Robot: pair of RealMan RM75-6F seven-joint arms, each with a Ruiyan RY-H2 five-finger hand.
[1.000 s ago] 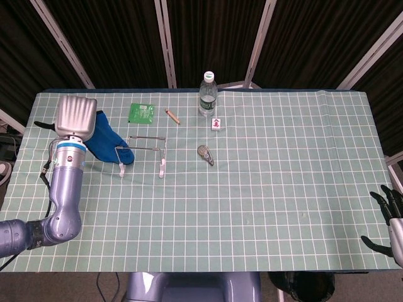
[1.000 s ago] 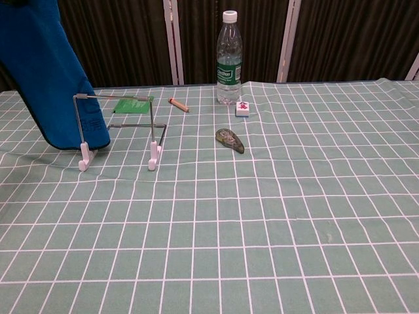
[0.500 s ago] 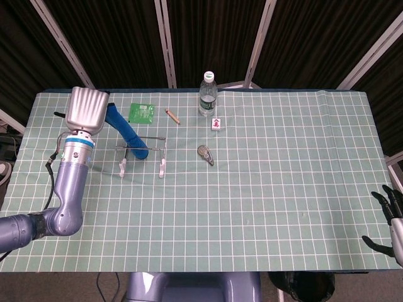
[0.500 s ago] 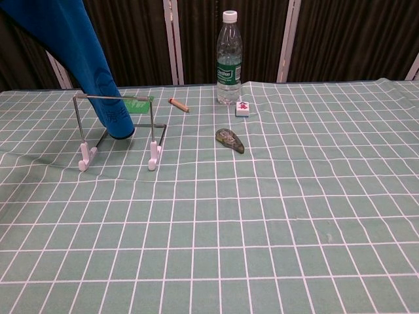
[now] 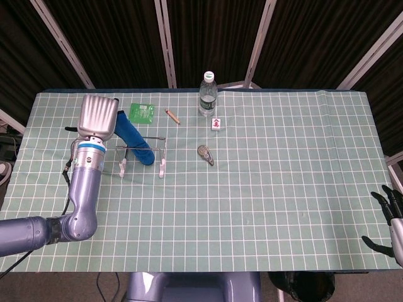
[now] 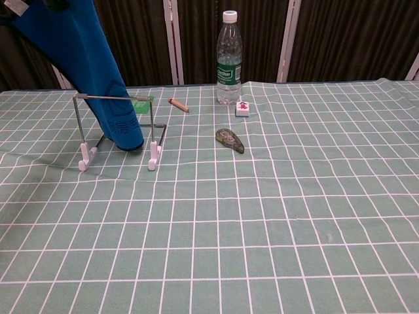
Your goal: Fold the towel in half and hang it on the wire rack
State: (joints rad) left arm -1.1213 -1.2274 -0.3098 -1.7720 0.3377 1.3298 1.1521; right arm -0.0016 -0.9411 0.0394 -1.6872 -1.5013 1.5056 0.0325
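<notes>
**Swinging the folded towel over the rack bar**

Covering the whole surface (image 5: 271,207) is a green checked cloth, and the biggest change on it is at the far left. The left arm has carried its load toward the centre over the last second: the left hand (image 5: 99,116) now sits almost above the rack, where a second ago it hung well out to the left of it. Its fingers can be seen only in part from either camera, yet the blue towel (image 6: 98,78) hangs from it in one long folded strip, so I judge they are clamped on its top end. The towel's lower end, which earlier dangled outside the left post, has passed behind the top bar and now hangs inside the wire rack (image 6: 118,131), near the surface. The fold looks done; draping is what remains, and that calls for lowering the towel across the bar so both halves balance.

At the near right corner the right hand (image 5: 387,220) idles off the surface edge, fingers spread, holding nothing.

Untouched beyond the rack: a water bottle (image 6: 229,59), a green card (image 5: 142,112), a small tile (image 6: 243,108).
</notes>
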